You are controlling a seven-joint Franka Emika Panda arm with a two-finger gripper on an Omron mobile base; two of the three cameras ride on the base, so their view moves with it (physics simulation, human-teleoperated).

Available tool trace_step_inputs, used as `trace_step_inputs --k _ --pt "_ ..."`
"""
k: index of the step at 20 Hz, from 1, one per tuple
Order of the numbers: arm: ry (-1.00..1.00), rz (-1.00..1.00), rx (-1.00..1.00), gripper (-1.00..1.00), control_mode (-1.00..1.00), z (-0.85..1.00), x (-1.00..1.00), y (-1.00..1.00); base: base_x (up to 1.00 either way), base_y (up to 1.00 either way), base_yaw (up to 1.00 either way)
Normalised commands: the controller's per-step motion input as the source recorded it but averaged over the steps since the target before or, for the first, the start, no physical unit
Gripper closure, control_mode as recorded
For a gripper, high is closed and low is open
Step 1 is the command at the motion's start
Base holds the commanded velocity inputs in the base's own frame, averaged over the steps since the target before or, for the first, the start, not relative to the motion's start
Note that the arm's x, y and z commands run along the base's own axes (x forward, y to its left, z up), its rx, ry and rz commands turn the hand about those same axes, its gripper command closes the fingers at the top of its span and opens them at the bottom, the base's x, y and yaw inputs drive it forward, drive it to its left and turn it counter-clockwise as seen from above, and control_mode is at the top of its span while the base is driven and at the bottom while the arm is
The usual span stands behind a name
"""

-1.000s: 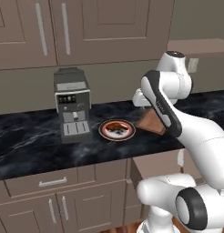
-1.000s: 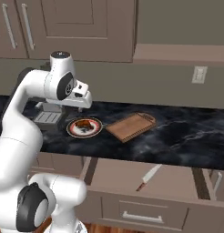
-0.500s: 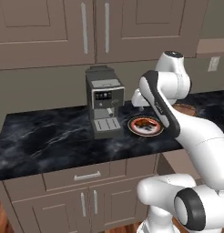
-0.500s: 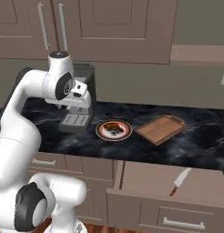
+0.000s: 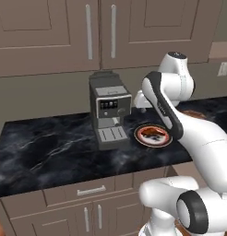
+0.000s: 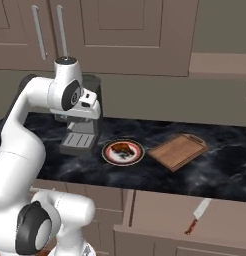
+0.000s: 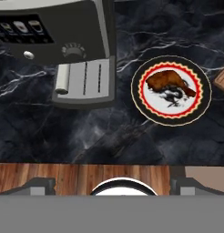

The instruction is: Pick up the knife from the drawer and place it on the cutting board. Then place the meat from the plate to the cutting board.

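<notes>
Landmark: the plate (image 6: 123,152), on the dark counter (image 6: 225,175).

- Meat (image 7: 170,82) lies on the plate, toward one side of its white centre. Not moved yet.
- Cutting board (image 6: 177,151) sits on the counter just beside the plate, on the far side from the coffee machine (image 5: 110,115). Board is bare.
- Drawer (image 6: 185,220) stands pulled out below the counter edge, under the board, lower than the plate. Knife (image 6: 197,216) lies inside it, blade up toward the counter, reddish handle toward the drawer front.
- Tool (image 7: 113,183) hangs high above the counter near the coffee machine, to the machine side of the plate, jaws spread wide and released, grasping nothing.

Judgement: knife step not begun; the arm is well away from the drawer.

Risks from here:
- Reaching down into the drawer, the arm could strike the counter edge or the drawer front, since the knife sits low and under the overhang.
- A flat, thin knife may slip or tilt if pinched off-centre.
- Swinging across could clip the coffee machine or nudge the plate.
</notes>
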Motion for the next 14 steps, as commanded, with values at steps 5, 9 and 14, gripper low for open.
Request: trace_step_inputs --k 5,9,14 --pt "0.0 0.0 0.0 -1.0 1.0 0.0 0.0 0.0 0.3 0.42 -0.06" --pt "0.0 0.0 0.0 -1.0 1.0 0.0 0.0 0.0 0.33 0.42 -0.08" --pt "0.0 0.0 0.0 -1.0 1.0 0.0 0.0 0.0 0.38 0.23 -0.04"
